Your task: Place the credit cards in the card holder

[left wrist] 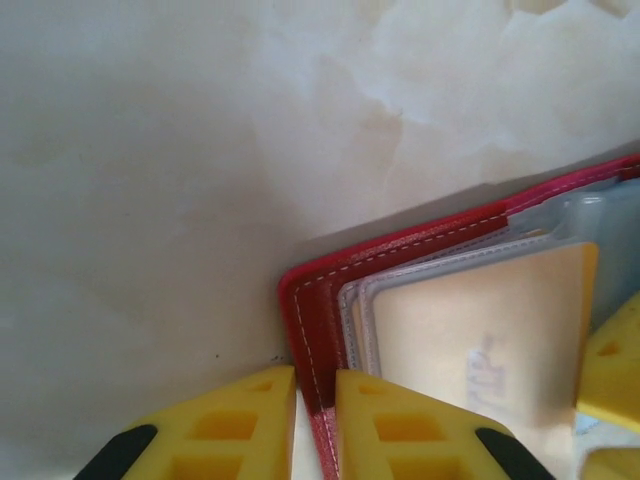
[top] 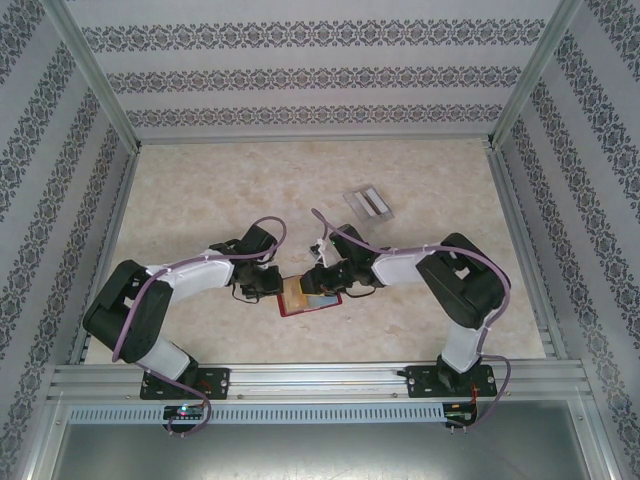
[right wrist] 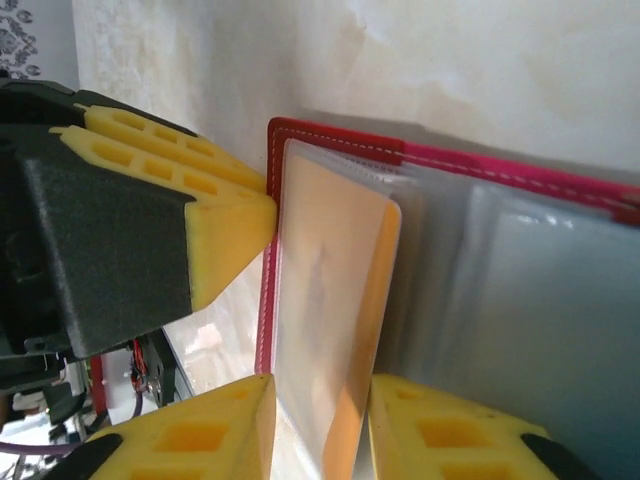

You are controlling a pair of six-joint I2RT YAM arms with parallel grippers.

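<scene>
My left gripper (top: 268, 288) and right gripper (top: 318, 282) hide much of the card holder (top: 300, 310) from above; print on the pale card (left wrist: 470, 330) is blurred.

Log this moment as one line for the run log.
phase: card insertion | left gripper: jaws slightly parted at card holder red edge | right gripper: jaws parted around orange-yellow card | card: at first clear pocket, seating unclear

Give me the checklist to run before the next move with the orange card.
1. Card holder lying open on the table: ok.
2. Left gripper pinching the holder's red edge: no, jaws slightly parted.
3. Orange card sits within the right gripper: ok.
4. Right gripper actually gripping it: cannot tell.
5. Card fully seated in the holder: cannot tell.
6. Grey tray apart from both arms: ok.
</scene>
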